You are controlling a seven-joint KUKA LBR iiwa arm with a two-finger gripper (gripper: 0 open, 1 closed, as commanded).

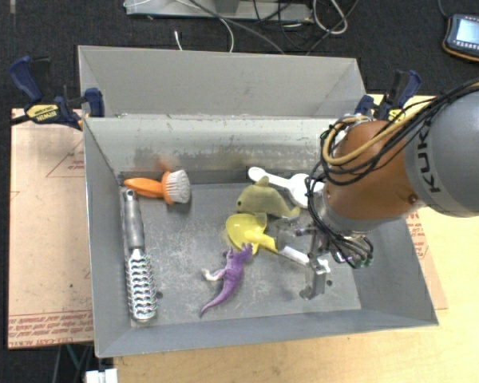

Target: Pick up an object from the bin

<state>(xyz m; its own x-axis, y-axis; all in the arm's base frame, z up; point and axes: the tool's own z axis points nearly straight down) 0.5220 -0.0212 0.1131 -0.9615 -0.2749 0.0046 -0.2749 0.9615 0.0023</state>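
Here, fingers [317, 278] apart, empty — yellow scoop's head lies left, its handle between them.

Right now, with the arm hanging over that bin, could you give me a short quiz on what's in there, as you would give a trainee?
1. True or false: in the camera view, the purple toy lizard lies to the left of the pincer.
2. Which thing lies along the left wall of the bin? A) a silver hairbrush B) a red ball C) a blue cup
3. Fill in: the small brush with white bristles, near the back left corner, has an ______ handle.

Key: 1 true; 2 A; 3 orange.
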